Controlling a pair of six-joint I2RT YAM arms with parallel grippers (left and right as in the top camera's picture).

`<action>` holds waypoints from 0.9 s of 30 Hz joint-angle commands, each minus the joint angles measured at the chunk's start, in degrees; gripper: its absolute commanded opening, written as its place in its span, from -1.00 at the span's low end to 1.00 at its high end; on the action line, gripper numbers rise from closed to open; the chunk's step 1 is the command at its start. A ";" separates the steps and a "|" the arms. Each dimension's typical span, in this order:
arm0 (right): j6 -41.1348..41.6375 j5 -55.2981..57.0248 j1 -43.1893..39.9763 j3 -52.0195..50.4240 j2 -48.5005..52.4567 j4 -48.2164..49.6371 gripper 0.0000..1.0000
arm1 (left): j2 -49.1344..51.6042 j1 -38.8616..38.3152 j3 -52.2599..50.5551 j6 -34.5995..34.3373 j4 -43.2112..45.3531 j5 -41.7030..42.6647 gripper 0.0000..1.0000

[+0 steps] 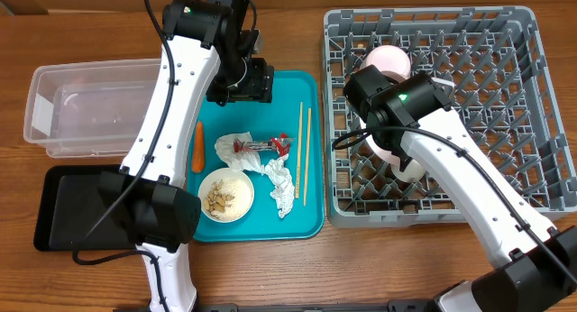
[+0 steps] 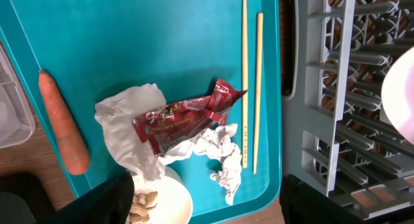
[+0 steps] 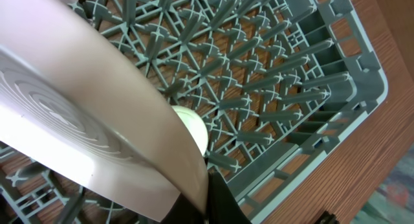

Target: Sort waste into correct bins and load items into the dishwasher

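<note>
**Plate held in rack, waste on tray**

The right gripper (image 3: pixel 210 201) is clamped on the rim of the plate (image 3: pixel 77 114), which stands tilted among the pegs in the left part of the rack (image 1: pixel 505 96), right of centre in the overhead view. A small white cup (image 1: pixel 412 168) (or bowl, hard to tell) sits in the rack just below the plate.

The left gripper (image 1: pixel 239 82) hangs over the upper left of the teal tray (image 1: pixel 279 105), jaws apart and holding nothing.

On that tray, the wrapper (image 2: pixel 181 117) lies on the tissues (image 2: pixel 123 127) at the middle. The chopsticks (image 1: pixel 305 154) lie side by side along the right edge and the carrot (image 1: pixel 197 146) along the left edge. A bowl (image 1: pixel 236 208) of scraps (image 1: pixel 219 199) sits at the lower left.

The tub (image 1: pixel 90 109) is at the frame's left, with the black tray (image 1: pixel 72 204) below it.
</note>
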 commanded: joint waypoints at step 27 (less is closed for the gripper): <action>-24.06 -23.08 -11.82 8.15 -0.85 8.04 -0.42 | -1.40 0.24 1.49 -0.13 -1.07 -0.74 0.50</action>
